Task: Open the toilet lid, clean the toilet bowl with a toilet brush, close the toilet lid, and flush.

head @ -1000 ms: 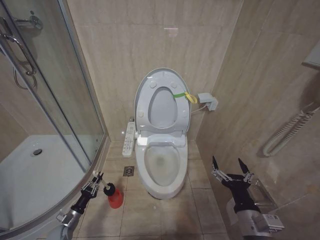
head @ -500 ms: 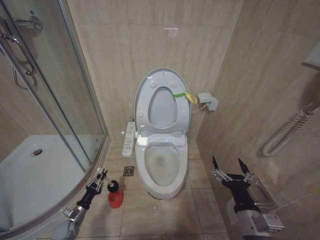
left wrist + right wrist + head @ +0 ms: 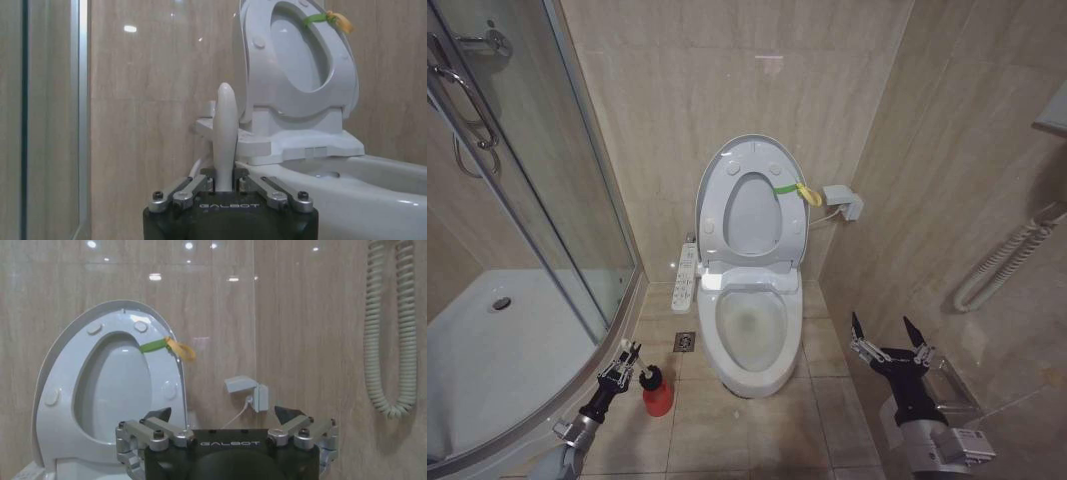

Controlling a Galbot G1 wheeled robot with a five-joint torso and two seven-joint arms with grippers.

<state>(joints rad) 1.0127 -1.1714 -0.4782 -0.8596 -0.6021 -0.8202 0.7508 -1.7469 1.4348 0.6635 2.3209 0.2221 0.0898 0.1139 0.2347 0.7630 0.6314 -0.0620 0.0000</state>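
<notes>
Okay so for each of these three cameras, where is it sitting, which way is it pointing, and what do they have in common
Head view: high up, looking down at the toilet bowl; left end effector at the toilet brush, right end effector open.
Left wrist view: low beside the bowl, facing the wall; end effector closed on the brush handle.
Right wrist view: faces the wall; own open end effector.
All show the raised toilet lid and its yellow-green band.

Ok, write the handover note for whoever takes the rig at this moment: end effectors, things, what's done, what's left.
Left end effector: shut on the toilet brush handle, low beside the red holder.
Right end effector: open, idle by the right wall.
Toilet lid raised against the wall with the seat; toilet bowl exposed.
Done: lid opened, brush gripped.
Left: scrub the bowl, return the brush, close the lid, flush.
</notes>
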